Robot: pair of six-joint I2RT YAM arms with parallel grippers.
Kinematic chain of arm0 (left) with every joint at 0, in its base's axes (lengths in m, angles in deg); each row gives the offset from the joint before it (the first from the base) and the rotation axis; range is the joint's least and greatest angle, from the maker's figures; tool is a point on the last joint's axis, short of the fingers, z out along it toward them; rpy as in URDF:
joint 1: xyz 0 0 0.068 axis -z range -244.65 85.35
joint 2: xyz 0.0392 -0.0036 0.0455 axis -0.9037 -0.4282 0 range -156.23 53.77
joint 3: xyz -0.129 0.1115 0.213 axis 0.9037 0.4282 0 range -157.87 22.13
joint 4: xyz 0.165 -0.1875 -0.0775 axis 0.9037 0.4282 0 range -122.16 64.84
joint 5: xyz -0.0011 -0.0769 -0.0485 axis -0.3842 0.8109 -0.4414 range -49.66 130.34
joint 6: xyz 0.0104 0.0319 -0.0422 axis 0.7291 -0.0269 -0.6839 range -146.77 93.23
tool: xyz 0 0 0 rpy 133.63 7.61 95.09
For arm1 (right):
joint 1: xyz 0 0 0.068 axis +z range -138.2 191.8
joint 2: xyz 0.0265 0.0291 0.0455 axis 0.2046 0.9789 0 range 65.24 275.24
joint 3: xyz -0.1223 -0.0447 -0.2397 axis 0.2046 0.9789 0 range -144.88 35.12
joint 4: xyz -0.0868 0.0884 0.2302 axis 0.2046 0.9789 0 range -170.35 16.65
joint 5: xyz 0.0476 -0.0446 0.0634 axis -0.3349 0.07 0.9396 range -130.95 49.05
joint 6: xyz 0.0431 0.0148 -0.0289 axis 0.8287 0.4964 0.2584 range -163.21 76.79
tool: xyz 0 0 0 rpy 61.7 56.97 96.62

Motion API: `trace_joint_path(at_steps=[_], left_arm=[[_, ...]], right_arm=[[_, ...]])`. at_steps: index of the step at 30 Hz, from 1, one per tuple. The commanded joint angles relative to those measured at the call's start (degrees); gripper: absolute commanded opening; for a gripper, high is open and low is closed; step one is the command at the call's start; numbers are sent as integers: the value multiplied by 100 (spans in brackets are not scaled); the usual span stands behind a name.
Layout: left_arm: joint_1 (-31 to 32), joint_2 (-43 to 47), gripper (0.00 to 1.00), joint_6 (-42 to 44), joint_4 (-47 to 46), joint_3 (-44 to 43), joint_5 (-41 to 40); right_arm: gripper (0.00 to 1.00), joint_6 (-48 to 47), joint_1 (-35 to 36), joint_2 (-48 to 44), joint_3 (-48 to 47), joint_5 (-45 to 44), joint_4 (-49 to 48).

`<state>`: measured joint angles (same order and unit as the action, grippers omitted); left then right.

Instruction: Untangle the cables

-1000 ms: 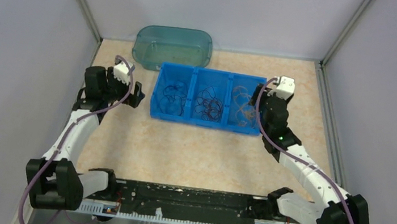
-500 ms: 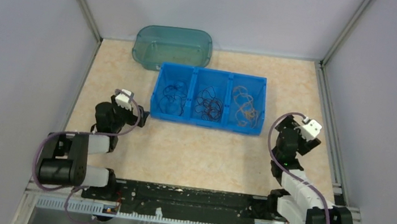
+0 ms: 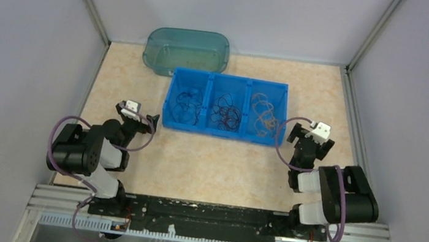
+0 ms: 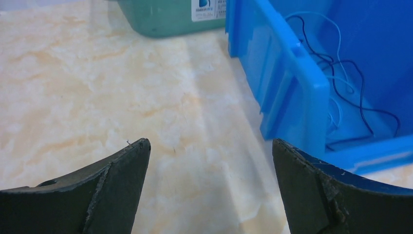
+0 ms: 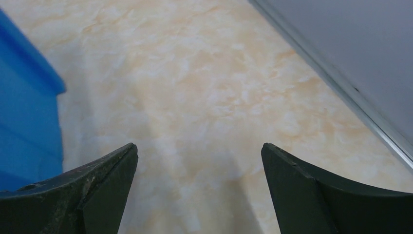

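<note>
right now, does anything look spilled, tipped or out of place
Nothing stands out. The blue bin sits flat, the cables lie inside its three compartments with none on the table, and the left gripper and right gripper are open and empty.

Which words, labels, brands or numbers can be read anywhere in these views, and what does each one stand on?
White label on the wall of the green container, left wrist view: a blue logo and small print, cut off by the top edge and too blurred to read.
Blue bin: no text shows on it.
Top view and right wrist view: no readable text.
</note>
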<state>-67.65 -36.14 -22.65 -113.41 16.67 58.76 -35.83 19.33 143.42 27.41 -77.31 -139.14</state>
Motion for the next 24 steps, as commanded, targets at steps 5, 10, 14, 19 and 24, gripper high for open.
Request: trace_joint_path(at_steps=[5, 10, 14, 19, 24], left_arm=[[150, -27, 100, 220, 1118, -886, 9], [150, -44, 100, 220, 962, -835, 5], [148, -48, 100, 212, 962, -834, 9], [151, -66, 100, 216, 986, -857, 5], [159, -37, 100, 214, 996, -841, -3]], right_arm=[[99, -536, -118, 501, -237, 1201, -1166], [99, -567, -121, 507, -159, 1188, -1387], [99, -571, -121, 506, -157, 1194, -1381], [99, -571, -120, 506, -161, 1193, -1381], [99, -571, -117, 506, -161, 1197, -1381]])
